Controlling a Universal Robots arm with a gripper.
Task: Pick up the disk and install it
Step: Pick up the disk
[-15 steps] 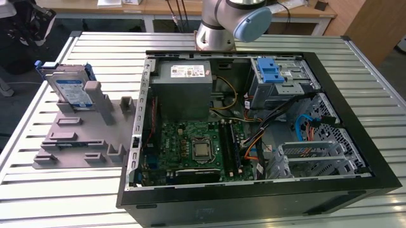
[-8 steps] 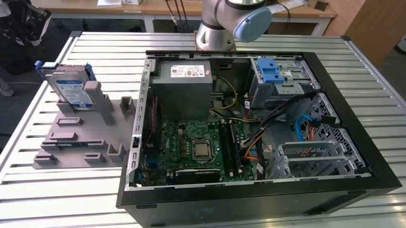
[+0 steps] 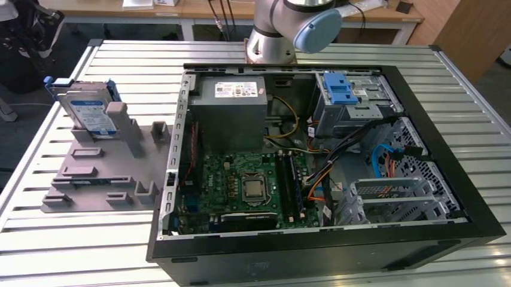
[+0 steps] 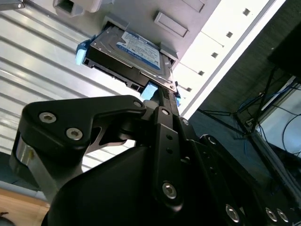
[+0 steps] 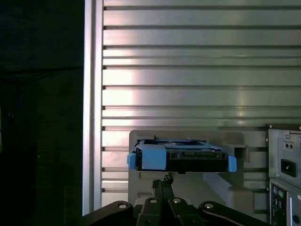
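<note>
The slim black metal fingers (image 5: 159, 190) of the dark, bolted gripper (image 5: 164, 181) are pressed together, closed on nothing. They point toward the flat rectangular silver-grey disk (image 5: 181, 157), which has glossy blue plastic rails, and stay clear of it. In the second wrist view the gripper (image 4: 164, 96) aims at the disk (image 4: 136, 49), whose blue-and-white printed label faces the camera.

In the exterior view the disk (image 3: 90, 110) stands on edge in a slot of a matte grey moulded fixture plate (image 3: 104, 173). The plate lies on the ribbed aluminium table (image 3: 72, 239), at nine o'clock from the open black steel computer case (image 3: 319, 251). Inside the case, a boxy grey power supply (image 3: 230, 113) sits at eleven o'clock. A silver sheet-metal cage with a blue latch (image 3: 351, 95) sits at one o'clock.
</note>
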